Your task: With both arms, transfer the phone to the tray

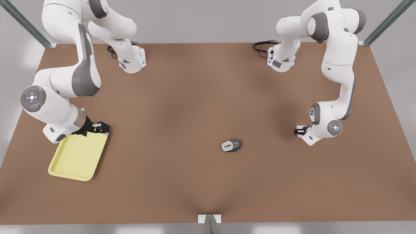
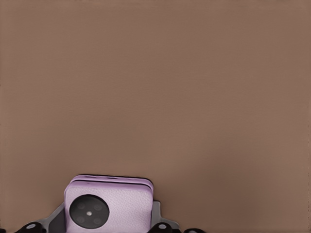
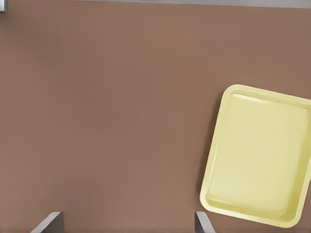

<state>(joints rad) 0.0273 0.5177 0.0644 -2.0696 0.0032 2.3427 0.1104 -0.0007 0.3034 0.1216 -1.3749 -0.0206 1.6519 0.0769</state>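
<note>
Nearest the worktop's front edge, toward its corner at the front view's left, the tray (image 1: 76, 157) is seen lying empty. A grey mouse (image 1: 231, 145) is noted mid-worktop, untouched. Farther back, near the edge at the front view's right, the phone (image 2: 109, 206) is gripped by the left gripper (image 1: 299, 131), well apart from the tray. The right gripper (image 1: 99, 127) is held at the tray's far rim, fingers (image 3: 204, 222) spread, nothing grasped. Grasp judged done; carry, any handover and placement remain.
</note>
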